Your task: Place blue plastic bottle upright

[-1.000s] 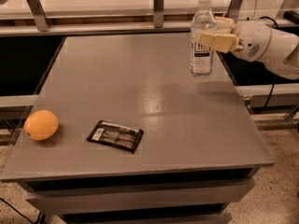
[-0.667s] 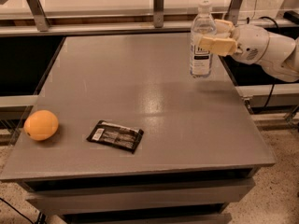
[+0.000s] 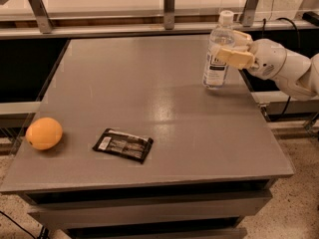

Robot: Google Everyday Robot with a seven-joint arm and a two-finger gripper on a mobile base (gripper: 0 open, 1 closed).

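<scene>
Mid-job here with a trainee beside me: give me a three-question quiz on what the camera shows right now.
1. True or false: the blue plastic bottle lies on its side.
2. The gripper is: A) shut on the bottle, at the table's far right; B) open above the table's middle; C) off to the left, holding nothing.
3. What flat thing lies between the orange fruit and the bottle?
Key: 1 false, it stands cap up; 2 A; 3 the black packet.
</scene>
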